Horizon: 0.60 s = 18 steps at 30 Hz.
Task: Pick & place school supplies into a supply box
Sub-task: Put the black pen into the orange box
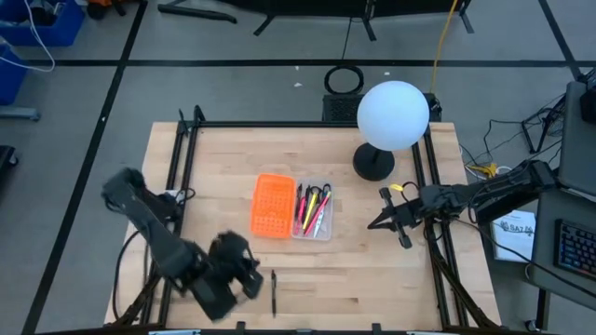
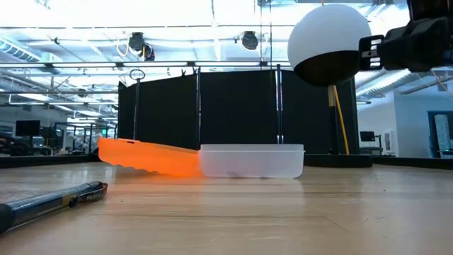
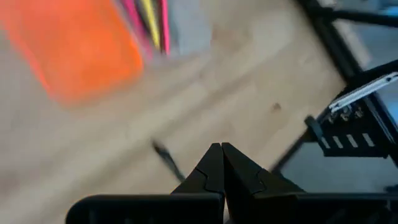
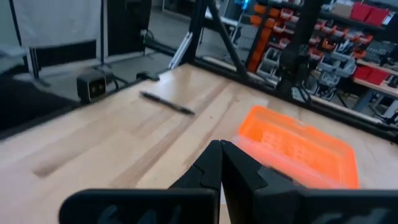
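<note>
The clear supply box (image 1: 314,211) lies mid-table and holds pink, yellow and black pens (image 1: 311,207); in the low view its wall (image 2: 251,161) hides them. I cannot make out scissors. One black pen (image 1: 274,292) lies alone on the wood near the table's near edge, also seen in the low view (image 2: 53,202) and the right wrist view (image 4: 168,102). My left gripper (image 1: 250,275) hovers just left of that pen, shut and empty (image 3: 221,147). My right gripper (image 1: 372,223) waits right of the box, shut and empty (image 4: 221,143).
An orange perforated piece (image 1: 273,206) lies against the box's left side, tilted in the low view (image 2: 148,156). A white globe lamp (image 1: 393,115) on a black base (image 1: 372,164) stands at the far right. Black frame rails (image 1: 182,158) line the table's sides. Bare wood lies between pen and box.
</note>
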{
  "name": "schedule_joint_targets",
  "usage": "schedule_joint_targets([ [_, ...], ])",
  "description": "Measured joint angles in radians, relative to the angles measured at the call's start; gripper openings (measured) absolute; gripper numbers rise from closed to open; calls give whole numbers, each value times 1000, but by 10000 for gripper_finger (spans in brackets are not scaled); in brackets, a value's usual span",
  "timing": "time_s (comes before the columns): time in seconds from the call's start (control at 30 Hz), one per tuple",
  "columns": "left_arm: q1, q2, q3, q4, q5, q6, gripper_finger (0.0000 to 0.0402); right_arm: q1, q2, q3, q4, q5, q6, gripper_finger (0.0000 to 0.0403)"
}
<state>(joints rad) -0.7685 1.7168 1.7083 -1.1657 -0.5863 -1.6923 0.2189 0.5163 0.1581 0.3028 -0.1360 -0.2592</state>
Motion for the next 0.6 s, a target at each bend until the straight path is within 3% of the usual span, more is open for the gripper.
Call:
schedule_joint_targets([
  [0.13,-21,219,251,-143,133,-249,1,10,-11,0,20,0,16,0],
  [0.3,-6,461,453,-168,323,-458,1,13,-20,0,21,0,28,0],
  [0.4,19,578,526,-163,423,-495,2,13,-21,0,20,0,38,0],
  [0.5,52,653,561,-113,549,-432,8,13,-21,0,5,0,38,0],
  [0.6,83,680,562,-113,597,-391,16,13,-21,0,-1,0,33,0],
])
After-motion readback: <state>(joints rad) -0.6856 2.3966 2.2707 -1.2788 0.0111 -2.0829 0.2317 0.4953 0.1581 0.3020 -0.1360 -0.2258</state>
